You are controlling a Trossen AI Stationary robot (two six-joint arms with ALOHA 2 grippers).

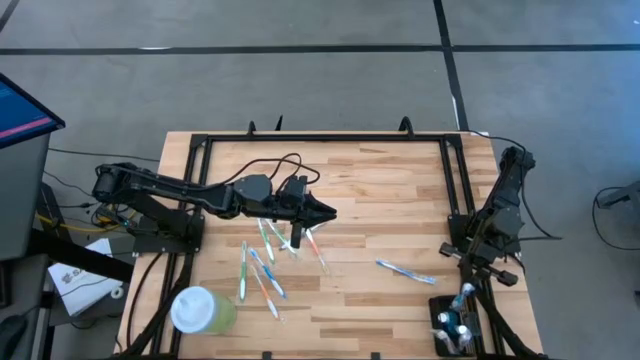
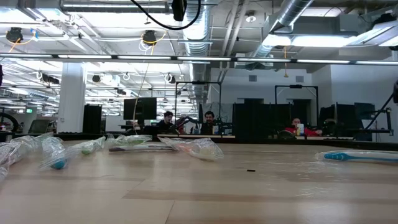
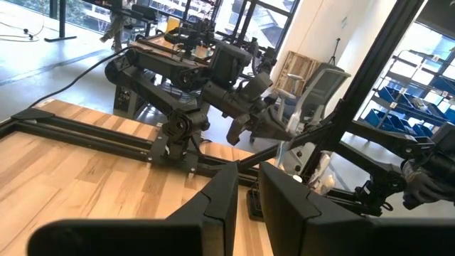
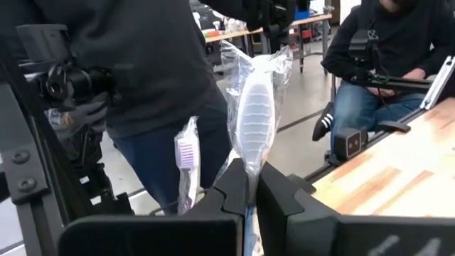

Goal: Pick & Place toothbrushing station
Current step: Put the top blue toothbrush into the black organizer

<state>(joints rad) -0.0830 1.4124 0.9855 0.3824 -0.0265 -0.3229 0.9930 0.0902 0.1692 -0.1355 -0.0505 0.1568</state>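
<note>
The toothbrushing station [image 1: 448,338], a small black holder with brushes standing in it, sits at the table's near right corner. My right gripper [image 4: 250,174] hovers just beyond its far side [image 1: 468,292], pointing level toward the near edge, shut on a wrapped toothbrush [image 4: 254,117]. A second wrapped brush with purple bristles [image 4: 186,153] stands upright beside it. My left gripper [image 1: 328,213] is held level high over the table's middle. Its fingers [image 3: 220,195] stand a narrow gap apart with nothing between them. My right gripper pinches the clear-wrapped toothbrush just below its head [image 4: 249,186] between its two fingertips. The fingers come level from the far side and lie across the brush. The brush stands upright, head up. Its lower end is hidden behind the fingers.
Several wrapped toothbrushes [image 1: 262,262] lie below the left gripper, and one with blue [image 1: 405,270] lies right of the middle. A pale green cup with a white lid [image 1: 200,310] stands near left. A black frame [image 1: 325,138] rims the table. One person stands and another sits past the near edge.
</note>
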